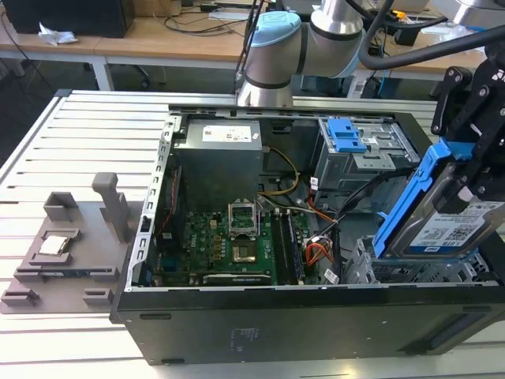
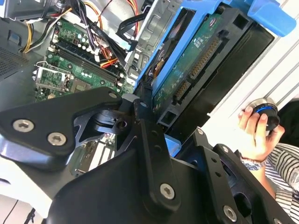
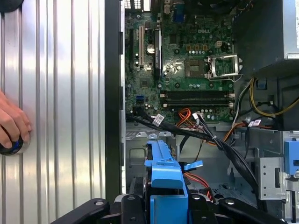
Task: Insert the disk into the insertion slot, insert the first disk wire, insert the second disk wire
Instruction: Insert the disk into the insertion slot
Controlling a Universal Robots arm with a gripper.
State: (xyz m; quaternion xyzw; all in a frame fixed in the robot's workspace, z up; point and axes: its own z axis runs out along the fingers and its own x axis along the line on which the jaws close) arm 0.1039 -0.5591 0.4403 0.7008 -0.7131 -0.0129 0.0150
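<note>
While tilted, disk point(image 1: 448, 227) between pincer point(image 1: 467, 164) fingers

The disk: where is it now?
At the exterior view's right, the disk hangs tilted in the gripper, just above the silver perforated drive cage.

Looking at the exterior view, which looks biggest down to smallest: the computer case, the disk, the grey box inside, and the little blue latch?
1. computer case
2. disk and grey box: they look about alike, and the disk is nearer the camera, so I won't rank them
3. blue latch
</note>
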